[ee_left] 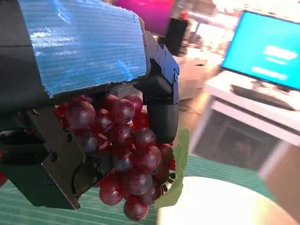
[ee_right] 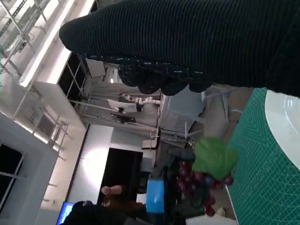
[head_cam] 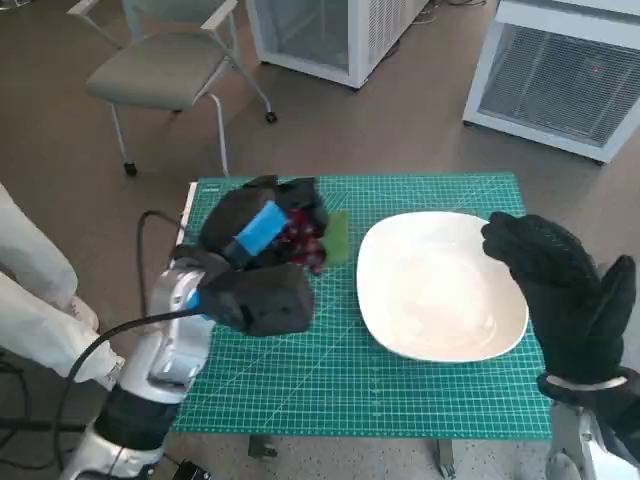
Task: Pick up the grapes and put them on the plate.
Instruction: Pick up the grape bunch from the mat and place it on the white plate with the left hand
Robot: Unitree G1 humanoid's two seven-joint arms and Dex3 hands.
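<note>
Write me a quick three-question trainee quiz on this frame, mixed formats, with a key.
1. True or false: the grapes already lie on the plate.
2. Multiple choice: what is the right hand doing? A) holding the grapes B) hovering over the plate's right edge, holding nothing C) gripping the chair
3. Fill in: the green leaf attached to the bunch lies between the left hand and the ____.

Key
1. False: the left hand holds them above the green mat, left of the plate.
2. B
3. plate
</note>
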